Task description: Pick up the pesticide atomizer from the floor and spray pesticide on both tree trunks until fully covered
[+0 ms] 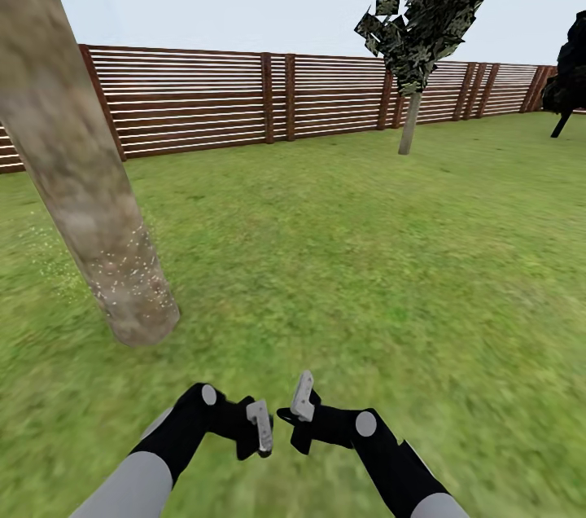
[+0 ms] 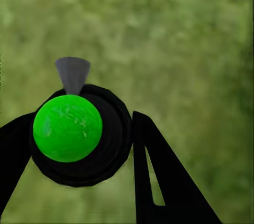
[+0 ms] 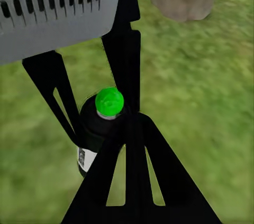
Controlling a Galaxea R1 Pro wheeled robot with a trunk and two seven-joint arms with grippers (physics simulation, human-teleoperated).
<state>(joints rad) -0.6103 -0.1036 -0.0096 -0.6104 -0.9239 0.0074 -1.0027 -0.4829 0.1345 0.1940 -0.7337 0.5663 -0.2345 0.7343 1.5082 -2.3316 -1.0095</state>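
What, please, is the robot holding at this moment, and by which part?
The left gripper holds the atomizer by its dark body, fingers on either side, green cap free. The right gripper seems empty.

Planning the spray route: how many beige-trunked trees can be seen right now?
2. One tree trunk rises close on the robot's left, its base speckled with pale dots. The other tree stands far off by the fence, ahead to the right. More may lie outside the picture.
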